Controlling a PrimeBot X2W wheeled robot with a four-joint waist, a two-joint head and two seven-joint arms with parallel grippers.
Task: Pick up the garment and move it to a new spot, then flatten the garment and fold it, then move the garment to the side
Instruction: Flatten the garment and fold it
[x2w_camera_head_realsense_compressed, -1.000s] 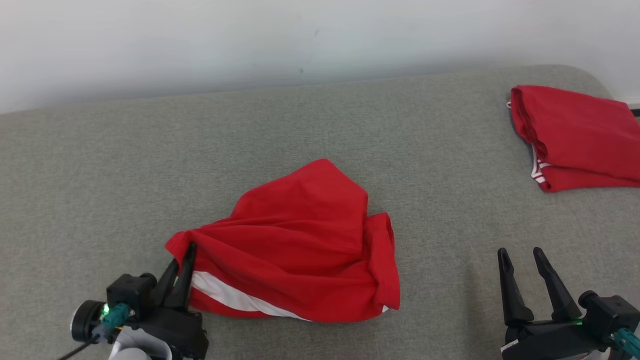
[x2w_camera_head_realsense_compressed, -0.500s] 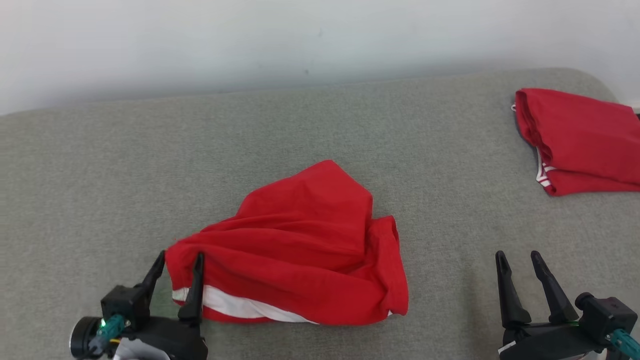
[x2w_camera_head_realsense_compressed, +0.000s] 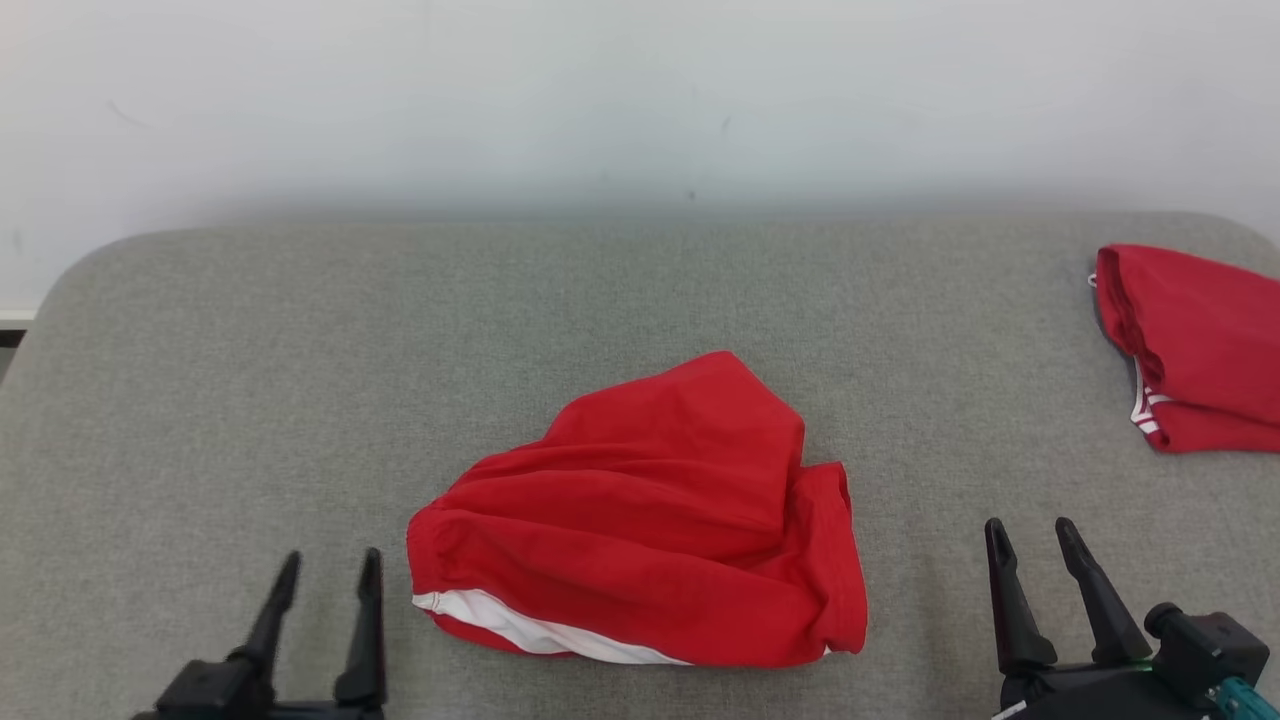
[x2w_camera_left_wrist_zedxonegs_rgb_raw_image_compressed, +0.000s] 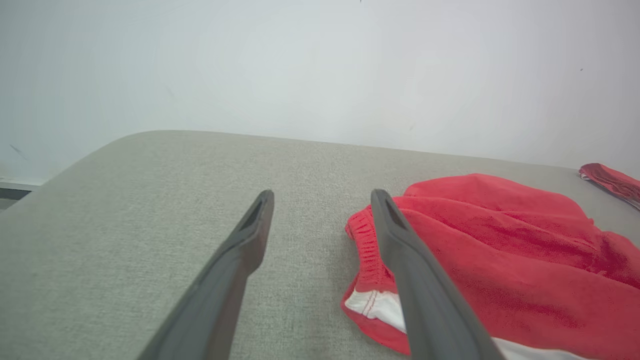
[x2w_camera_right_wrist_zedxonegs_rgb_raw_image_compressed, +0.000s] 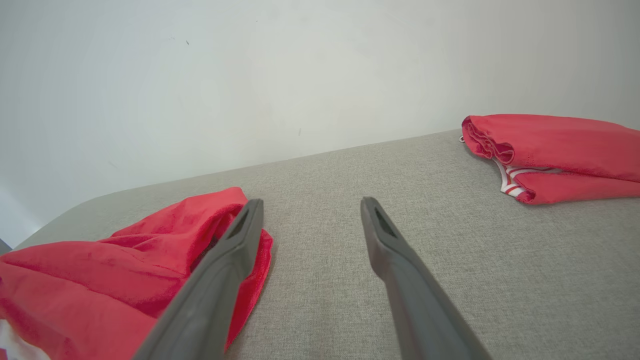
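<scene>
Red garment (x2w_camera_head_realsense_compressed: 640, 520) is lying crumpled in the middle-front of the grey padded surface (x2w_camera_head_realsense_compressed: 300, 350), unflattened and unfolded. Its long axis is running left to right across the head view, with the white band (x2w_camera_head_realsense_compressed: 520, 630) showing along the near-left edge. It is sitting between the two grippers. The left gripper (x2w_camera_head_realsense_compressed: 332, 555) is hovering just beside the garment's left end, fingers spread and holding nothing. The right gripper (x2w_camera_head_realsense_compressed: 1028, 523) is also spread and empty, sitting farther off the garment's right edge, with bare surface between. So the left arm is the nearer one, and the gathered left corner is lying just right of its fingers. Both ends look reachable for a two-arm pickup. A second folded red pile (x2w_camera_head_realsense_compressed: 1190, 340) is lying at the far right, well apart.
</scene>
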